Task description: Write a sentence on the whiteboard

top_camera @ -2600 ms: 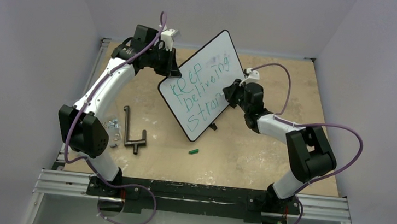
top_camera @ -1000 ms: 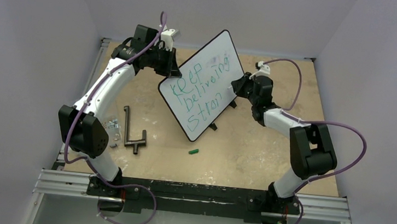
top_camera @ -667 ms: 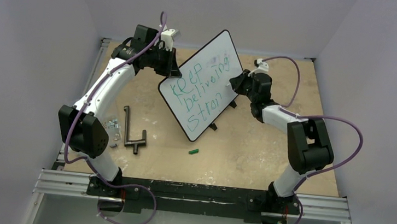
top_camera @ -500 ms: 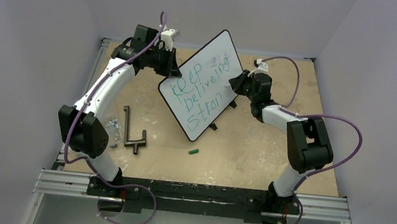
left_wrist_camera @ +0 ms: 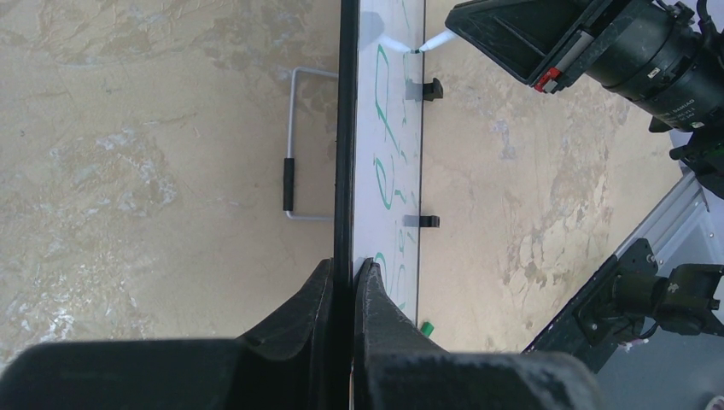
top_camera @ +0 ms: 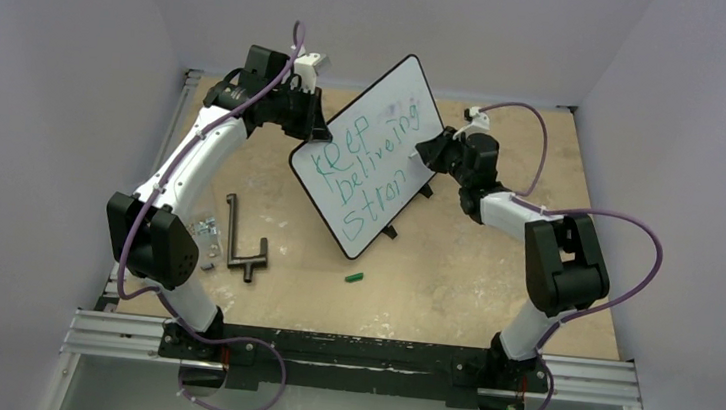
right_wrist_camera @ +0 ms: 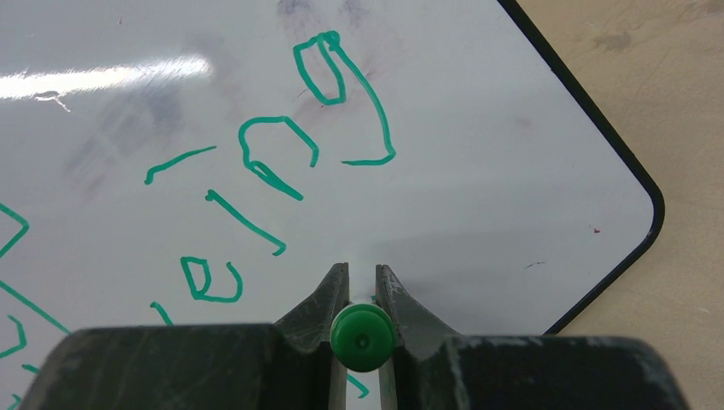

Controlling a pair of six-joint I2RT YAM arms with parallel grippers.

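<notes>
Whiteboard (top_camera: 406, 79), glossy white with a thin black frame: stands on edge near the middle of the table (top_camera: 490, 308), between the two arms, with its written face turned toward the right arm and a wire stand (left_wrist_camera: 290, 145) folded out behind it. Sentence (right_wrist_camera: 282, 162): green, in three slanting lines. In the top view the lowest line reads roughly "Stron" and looks one letter short. Marker (right_wrist_camera: 362, 337), green: clenched in the right gripper (right_wrist_camera: 362, 273), barrel end toward the wrist camera. In the left wrist view its pale tip appears to meet the board face close to the right-hand rim. Left gripper (left_wrist_camera: 343, 269): fingers pinched on the board's edge, one on each face, steadying it. Step in hand, as judged: the closing letter of the last line. To do it well, the left clamp should hold firm, since the board rests only on its small feet and could rock under a push. Tip pressure should be light and square to the face, with strokes running along the board's plane. The letter must be kept small, as little white remains before the rounded corner. Loose items on the table, well apart from the board: a small green piece (top_camera: 354, 277), probably the marker's cap, and a black T-shaped tool (top_camera: 240, 243).
</notes>
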